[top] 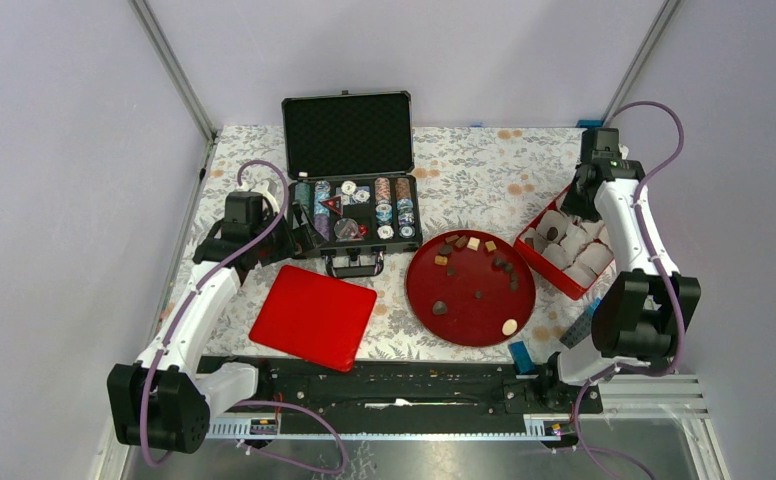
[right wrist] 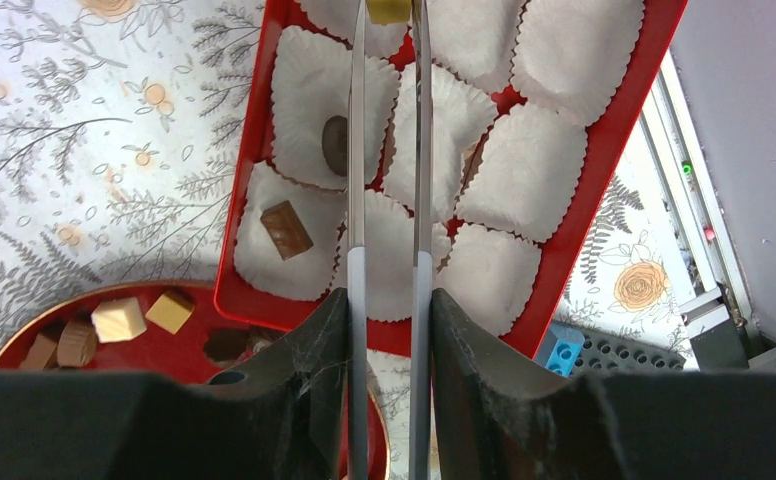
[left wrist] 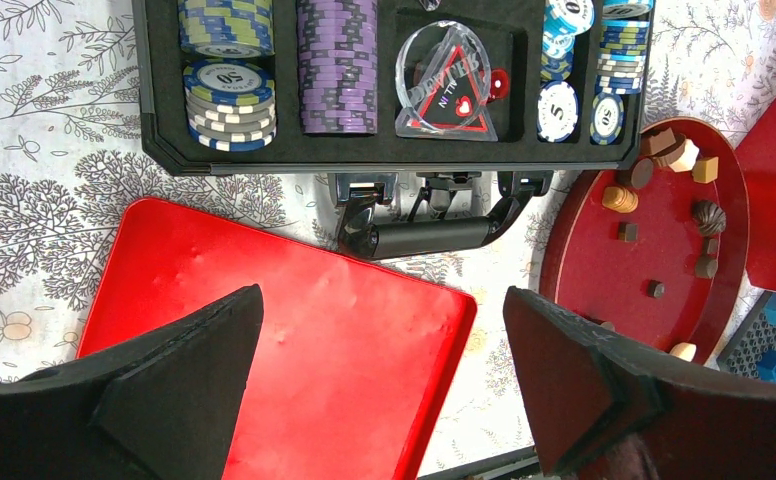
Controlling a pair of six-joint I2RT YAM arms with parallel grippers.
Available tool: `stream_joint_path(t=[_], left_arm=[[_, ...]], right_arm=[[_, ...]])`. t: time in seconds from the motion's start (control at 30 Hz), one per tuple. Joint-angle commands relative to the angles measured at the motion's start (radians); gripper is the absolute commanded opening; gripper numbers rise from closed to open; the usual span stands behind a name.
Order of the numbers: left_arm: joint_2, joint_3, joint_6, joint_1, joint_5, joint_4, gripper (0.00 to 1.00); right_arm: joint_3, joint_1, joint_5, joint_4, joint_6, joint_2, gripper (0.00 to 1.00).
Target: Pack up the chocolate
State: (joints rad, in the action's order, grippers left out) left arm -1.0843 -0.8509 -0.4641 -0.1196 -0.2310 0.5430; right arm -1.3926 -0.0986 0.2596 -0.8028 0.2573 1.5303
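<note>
Several chocolate pieces [top: 473, 243] lie scattered on a round red plate [top: 471, 300] in the middle. A red box [top: 534, 257] lined with white paper cups [right wrist: 529, 170] stands to its right; two cups hold chocolates, a dark round one [right wrist: 335, 143] and a brown block [right wrist: 286, 229]. My right gripper [right wrist: 388, 310] is shut on metal tweezers [right wrist: 422, 150] that reach over the box with a tan piece [right wrist: 388, 10] pinched at the tip. My left gripper [left wrist: 384, 370] is open and empty above the flat red lid [left wrist: 294, 350].
An open black case [top: 354, 215] of poker chips stands behind the lid, its handle [left wrist: 429, 238] towards me. Blue toy bricks [top: 519, 352] and a grey studded baseplate [top: 584, 325] lie at the front right. Metal frame posts rise at the table's back corners.
</note>
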Motion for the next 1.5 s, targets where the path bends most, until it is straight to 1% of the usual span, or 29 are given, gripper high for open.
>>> stream_joint_path(t=[0.0, 0.17, 0.27, 0.43, 0.63, 0.7, 0.97, 1.1, 1.13, 1.3, 1.4, 1.47], left_arm=[[-0.008, -0.046, 0.019, -0.003, 0.01, -0.039, 0.99], [-0.008, -0.05, 0.024, -0.003, 0.013, -0.038, 0.99], [-0.003, -0.046, 0.025, -0.003, 0.015, -0.038, 0.99], [0.01, -0.041, 0.027, -0.003, 0.017, -0.039, 0.99], [0.011, -0.042, 0.028, -0.005, 0.015, -0.038, 0.99], [0.011, -0.042, 0.027, -0.005, 0.014, -0.038, 0.99], [0.009, -0.042, 0.026, -0.005, 0.01, -0.038, 0.99], [0.011, -0.042, 0.025, -0.006, 0.007, -0.038, 0.99], [0.012, -0.042, 0.025, -0.006, 0.005, -0.038, 0.99], [0.013, -0.042, 0.023, -0.008, 0.0, -0.038, 0.99], [0.014, -0.043, 0.021, -0.009, -0.003, -0.038, 0.99], [0.016, -0.043, 0.021, -0.011, -0.005, -0.038, 0.99]], right_arm=[[-0.063, -0.01, 0.046, 0.065, -0.01, 0.043, 0.24], [-0.069, -0.014, 0.061, 0.087, -0.002, 0.081, 0.25], [-0.041, -0.013, 0.051, 0.138, 0.005, 0.066, 0.25], [-0.058, -0.013, 0.044, 0.126, 0.008, 0.102, 0.32], [-0.064, -0.013, 0.04, 0.125, 0.008, 0.121, 0.36], [-0.065, -0.013, 0.035, 0.122, 0.007, 0.123, 0.4], [-0.07, -0.013, 0.023, 0.116, 0.008, 0.124, 0.43], [-0.085, -0.013, -0.002, 0.091, 0.016, 0.088, 0.4], [-0.091, -0.013, -0.017, 0.082, 0.018, 0.07, 0.38], [-0.083, -0.002, -0.105, 0.009, 0.024, -0.072, 0.3], [-0.051, 0.037, -0.126, -0.057, 0.022, -0.169, 0.26], [-0.018, 0.086, -0.124, -0.106, 0.025, -0.229, 0.26]])
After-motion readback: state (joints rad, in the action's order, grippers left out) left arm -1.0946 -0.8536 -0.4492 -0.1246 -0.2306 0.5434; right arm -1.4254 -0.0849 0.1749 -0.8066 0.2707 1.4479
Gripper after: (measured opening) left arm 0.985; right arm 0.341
